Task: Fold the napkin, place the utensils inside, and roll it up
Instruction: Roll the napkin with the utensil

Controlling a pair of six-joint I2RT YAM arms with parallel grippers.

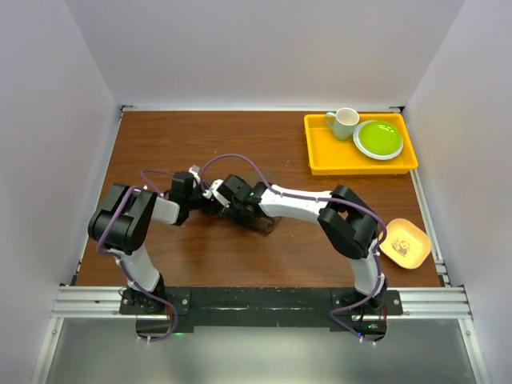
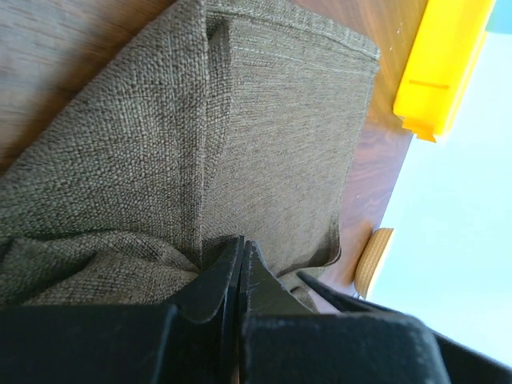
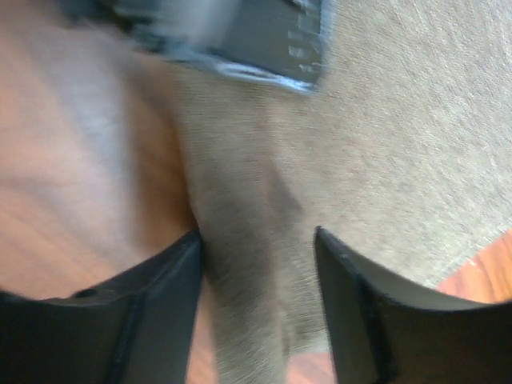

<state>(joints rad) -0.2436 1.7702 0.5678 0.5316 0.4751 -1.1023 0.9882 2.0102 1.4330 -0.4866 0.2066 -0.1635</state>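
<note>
Napkin (image 2: 272,144) pinched in left gripper (image 2: 242,244), straddled by spread right gripper (image 3: 258,234)

Left claw (image 2: 242,244), right claw (image 3: 258,236) crowd napkin (image 2: 272,128); tray (image 1: 322,156) blocks right; table (image 1: 152,148) left free

I see a yellow tray (image 1: 320,158) at the wooden table's (image 1: 200,136) far right, holding a pale mug (image 1: 346,122) beside a green plate (image 1: 378,138). A small orange dish (image 1: 405,242) sits nearer.

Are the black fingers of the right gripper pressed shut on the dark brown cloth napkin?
No: the right gripper stands open, its fingers apart on either side of a raised ridge of the napkin.
</note>
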